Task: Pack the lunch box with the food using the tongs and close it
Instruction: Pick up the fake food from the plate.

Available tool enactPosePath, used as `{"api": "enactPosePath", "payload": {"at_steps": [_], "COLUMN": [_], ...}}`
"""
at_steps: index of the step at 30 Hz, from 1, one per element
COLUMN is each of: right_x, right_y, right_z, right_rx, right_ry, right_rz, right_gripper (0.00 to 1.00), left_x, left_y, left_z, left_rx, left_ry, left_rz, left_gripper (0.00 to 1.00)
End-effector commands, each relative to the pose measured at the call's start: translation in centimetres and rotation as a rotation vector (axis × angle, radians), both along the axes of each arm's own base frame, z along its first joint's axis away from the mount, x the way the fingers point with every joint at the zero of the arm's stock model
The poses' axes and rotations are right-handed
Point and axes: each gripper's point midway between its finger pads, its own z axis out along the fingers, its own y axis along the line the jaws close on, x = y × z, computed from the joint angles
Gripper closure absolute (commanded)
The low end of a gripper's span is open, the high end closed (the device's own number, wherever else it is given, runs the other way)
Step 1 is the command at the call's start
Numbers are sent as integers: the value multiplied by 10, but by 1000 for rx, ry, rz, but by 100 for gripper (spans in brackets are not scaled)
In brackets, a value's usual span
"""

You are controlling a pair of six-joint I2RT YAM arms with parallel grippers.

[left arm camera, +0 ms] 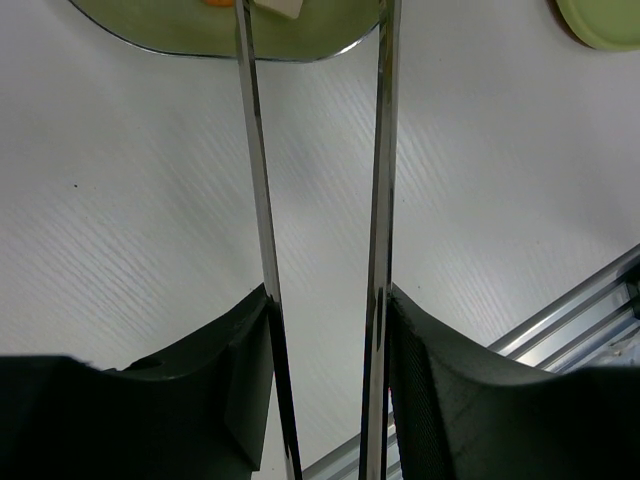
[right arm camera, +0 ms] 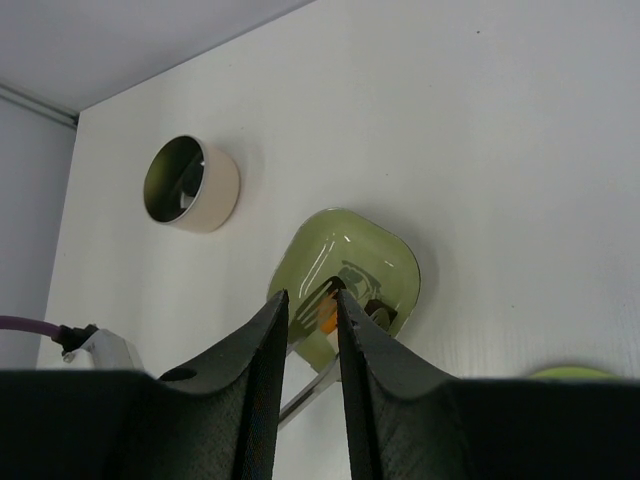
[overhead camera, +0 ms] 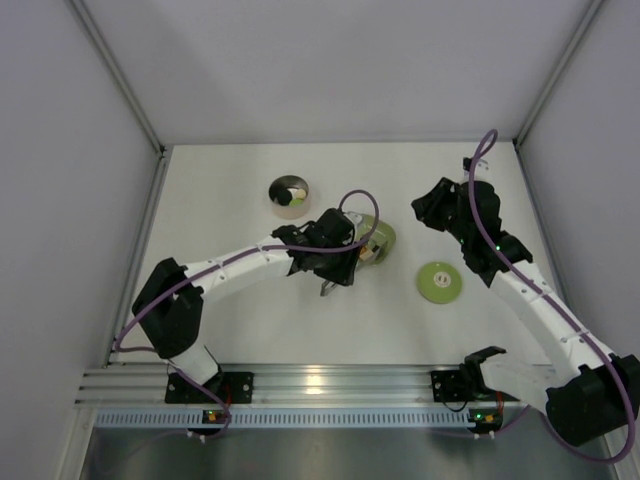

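Note:
My left gripper (overhead camera: 348,256) (left arm camera: 328,295) is shut on the tongs (left arm camera: 262,200), a finger pressing on each silver arm. The arms run up to the green dish (left arm camera: 200,35) (overhead camera: 380,236), their tips out of frame. An orange piece (left arm camera: 218,3) and a cream-white piece (left arm camera: 281,7) of food lie in the dish. In the right wrist view the tongs (right arm camera: 312,388) reach into the dish (right arm camera: 390,255) beside the orange piece (right arm camera: 328,322). The lunch box (overhead camera: 290,195) (right arm camera: 190,183) stands open at the back left with bits inside. My right gripper (overhead camera: 438,208) (right arm camera: 311,300) hovers, slightly open and empty.
The light-green lid (overhead camera: 439,281) (left arm camera: 605,25) lies flat on the table right of the dish, near my right arm. Grey walls close in the table on three sides. An aluminium rail (overhead camera: 320,385) runs along the near edge.

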Motion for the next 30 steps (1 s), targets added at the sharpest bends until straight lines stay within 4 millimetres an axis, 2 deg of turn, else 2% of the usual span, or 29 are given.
{"api": "enactPosePath", "payload": {"at_steps": [1,10,23,30], "right_x": [-4,-5,-5,-5], "right_y": [1,0,0,1], "right_z": [10,9,11,11], "right_rx": [-13,-18,-11,-9], "right_ry": [-33,-31,-35,-35], "right_rz": [5,3,3,7], "right_gripper": [74,74,74,74], "left_x": [16,20,18,17], "left_y": [-20,-24,-19,-21], "left_z": [19,17,11,8], "left_rx": [-65,-61,-23,-14], "left_ry": [-59,-55,-33,-15], "left_rz": [4,4,15,5], "left_gripper": [51,52,55,60]}}
